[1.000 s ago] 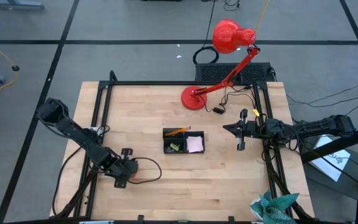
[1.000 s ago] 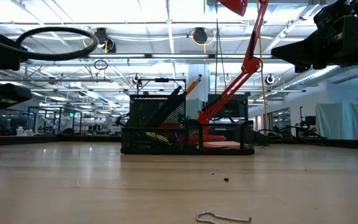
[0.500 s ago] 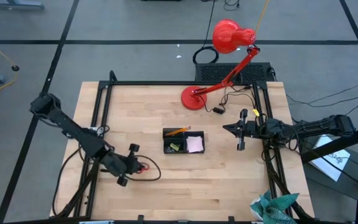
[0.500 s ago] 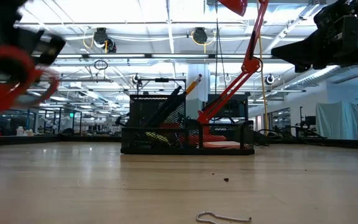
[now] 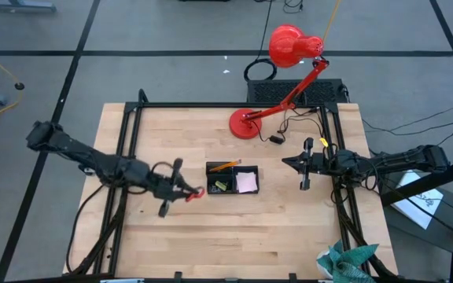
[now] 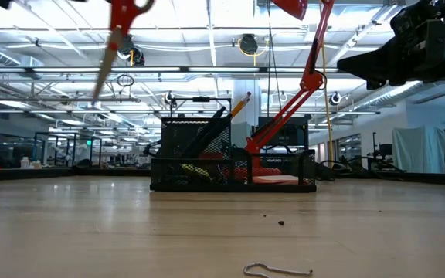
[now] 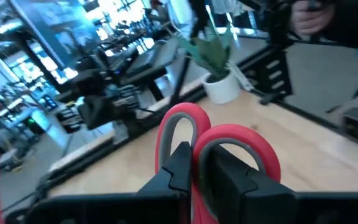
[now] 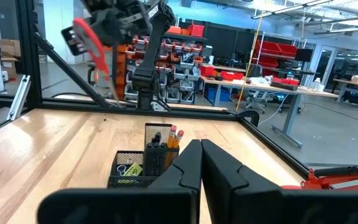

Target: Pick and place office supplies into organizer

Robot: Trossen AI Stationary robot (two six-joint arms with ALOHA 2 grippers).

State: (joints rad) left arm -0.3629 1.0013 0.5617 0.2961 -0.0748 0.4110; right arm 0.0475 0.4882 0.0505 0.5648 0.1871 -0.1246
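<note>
The red-handled scissors (image 5: 193, 192) are in the air, just left of the black mesh organizer (image 5: 232, 178), held by my left gripper (image 5: 182, 189). In the low view the scissors (image 6: 116, 42) hang high above the table, handles up and blades slanting down. The organizer (image 8: 143, 163) holds an orange pencil (image 5: 225, 166), a pink sticky-note pad (image 5: 247, 182) and a yellow-green bit (image 5: 221, 185). My right gripper (image 5: 305, 165) waits shut to the right of the organizer, touching nothing. My left gripper (image 7: 201, 177) pinches the scissors between its two fingers just below the red handle loops (image 7: 194, 127), which stick out past the fingertips (image 7: 180, 163). The scissors are lifted clear of the table and tilted, blades (image 6: 103, 73) slanting down; the fingers hide the exact contact spot.
A red desk lamp stands by its base (image 5: 244, 124) at the far edge, its cable (image 5: 289, 126) trailing right. Black frame rails (image 5: 124, 149) run along the table's sides. A bent wire clip (image 6: 276, 270) lies near the near edge, and a green cloth (image 5: 344, 263) sits at the near right corner.
My left gripper has risen from the table's near left area and swung right toward the organizer, turning as it went. It has carried the scissors with it: they lay low by the table a second ago and now hang high, clear of the wood.
</note>
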